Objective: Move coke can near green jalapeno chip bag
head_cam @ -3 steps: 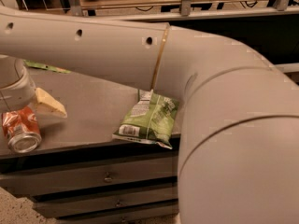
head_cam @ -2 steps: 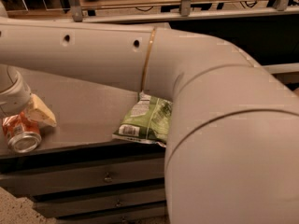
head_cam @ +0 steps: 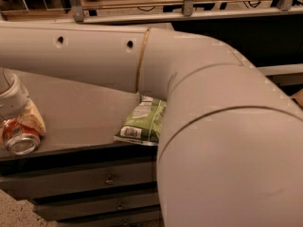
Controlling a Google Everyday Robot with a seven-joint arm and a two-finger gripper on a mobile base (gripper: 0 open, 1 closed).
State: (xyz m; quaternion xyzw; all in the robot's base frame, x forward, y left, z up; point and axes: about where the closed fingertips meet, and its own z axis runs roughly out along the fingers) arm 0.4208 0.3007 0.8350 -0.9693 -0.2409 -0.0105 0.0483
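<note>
Grey countertop [head_cam: 80, 109] over drawers [head_cam: 94, 179], and the job looks barely begun. At the far left edge the gripper [head_cam: 27, 121] is down against the coke can [head_cam: 19, 137], which lies on its side; whether it has clamped on I cannot tell. Well apart to the right, the green jalapeno chip bag [head_cam: 144, 122] lies half under the arm [head_cam: 199, 93]. The carry across remains.

Your 1 camera: coke can [head_cam: 20, 137] left, green jalapeno chip bag [head_cam: 142, 121] centre.
The gripper [head_cam: 18, 113] sits at the far left, down around the coke can, which lies on its side (silver end toward you); the green jalapeno chip bag lies flat near the front edge of the counter [head_cam: 80, 108], well apart, partly behind the arm [head_cam: 199, 98].
</note>
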